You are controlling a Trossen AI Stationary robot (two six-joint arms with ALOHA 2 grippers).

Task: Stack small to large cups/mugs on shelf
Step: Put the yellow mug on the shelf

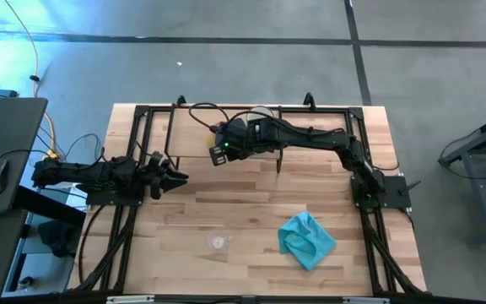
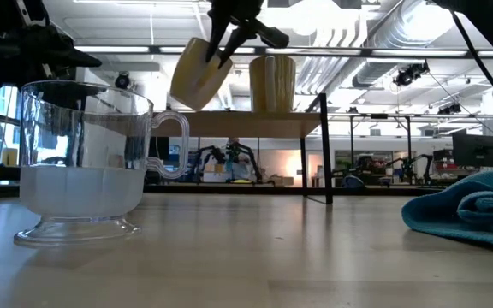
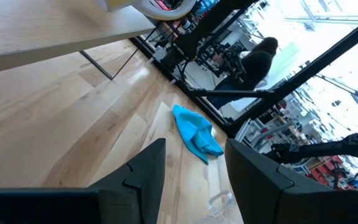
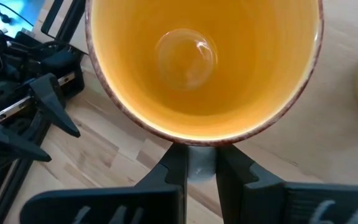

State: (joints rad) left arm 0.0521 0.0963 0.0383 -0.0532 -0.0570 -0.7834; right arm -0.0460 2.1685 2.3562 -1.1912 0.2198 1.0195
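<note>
The right gripper (image 4: 194, 163) holds the orange mug (image 2: 199, 73) by its handle, jaws clamped, tilted above the shelf (image 2: 255, 125) beside the cream mug (image 2: 272, 84). The glass cup (image 2: 88, 162) waits on the table (image 2: 315, 257); the left gripper (image 3: 194, 171) idles, jaws apart.

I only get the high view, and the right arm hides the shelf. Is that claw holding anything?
Observer: Yes. The right claw pinches the orange mug by its handle, and the mug is tilted.
Operator: Anything on the shelf?
Observer: A cream mug stands upright on it, beside the orange mug.
Operator: And the glass cup?
Observer: Upright on the table, apart from the cloth.
</note>
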